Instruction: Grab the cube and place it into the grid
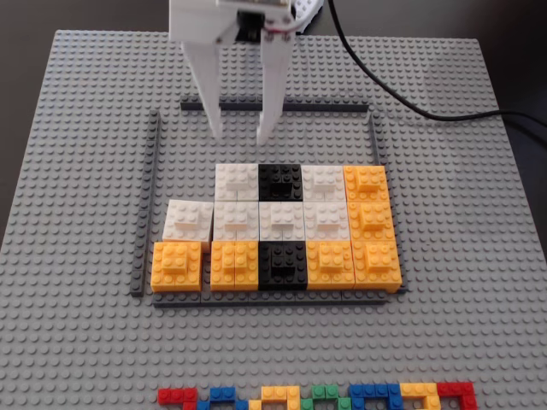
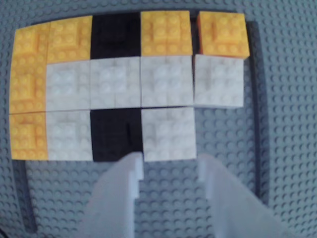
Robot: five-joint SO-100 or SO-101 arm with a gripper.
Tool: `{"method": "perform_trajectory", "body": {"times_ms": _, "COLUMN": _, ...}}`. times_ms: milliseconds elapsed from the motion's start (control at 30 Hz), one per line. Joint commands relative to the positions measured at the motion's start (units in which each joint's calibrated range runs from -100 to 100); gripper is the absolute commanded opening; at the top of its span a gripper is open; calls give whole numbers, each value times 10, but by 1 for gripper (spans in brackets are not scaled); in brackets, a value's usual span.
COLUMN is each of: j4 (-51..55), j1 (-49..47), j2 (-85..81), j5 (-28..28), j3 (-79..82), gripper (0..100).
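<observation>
The gripper [image 1: 241, 135] hangs open and empty over bare baseplate [image 1: 77, 102] inside the grid [image 1: 157, 196], and the cube [image 1: 189, 219] sits in the block rows just beyond its fingertips, off to the left in the fixed view.

White cube [image 1: 189, 219] flat at grid's [image 1: 157, 205] left edge.

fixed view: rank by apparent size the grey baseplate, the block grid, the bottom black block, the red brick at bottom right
1. grey baseplate
2. grid
3. bottom black block
4. red brick, cut off by the frame edge, so its full size is unsure; what shows looks smallest.
</observation>
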Motion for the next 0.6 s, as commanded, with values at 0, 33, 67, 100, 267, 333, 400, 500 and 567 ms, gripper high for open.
{"method": "perform_trajectory", "body": {"times_ms": 0, "j4": 46, "j1": -3, "j2": -87, "j5": -8, "j3": -72, "gripper": 15}}
{"method": "perform_trajectory", "body": {"times_ms": 33, "j4": 56, "j1": -4, "j2": -101, "j5": -11, "j3": -80, "gripper": 14}}
{"method": "perform_trajectory", "body": {"times_ms": 67, "j4": 66, "j1": -4, "j2": -117, "j5": -13, "j3": -86, "gripper": 14}}
{"method": "perform_trajectory", "body": {"times_ms": 100, "j4": 75, "j1": -5, "j2": -130, "j5": -16, "j3": -94, "gripper": 15}}
{"method": "perform_trajectory", "body": {"times_ms": 267, "j4": 124, "j1": -5, "j2": -203, "j5": -20, "j3": -127, "gripper": 14}}
{"method": "perform_trajectory", "body": {"times_ms": 333, "j4": 141, "j1": -6, "j2": -235, "j5": -23, "j3": -135, "gripper": 14}}
{"method": "perform_trajectory", "body": {"times_ms": 400, "j4": 158, "j1": -3, "j2": -265, "j5": -21, "j3": -142, "gripper": 11}}
{"method": "perform_trajectory", "body": {"times_ms": 500, "j4": 178, "j1": -1, "j2": -316, "j5": -20, "j3": -143, "gripper": 3}}
{"method": "perform_trajectory", "body": {"times_ms": 567, "j4": 195, "j1": 2, "j2": -350, "j5": -19, "j3": -148, "gripper": 0}}
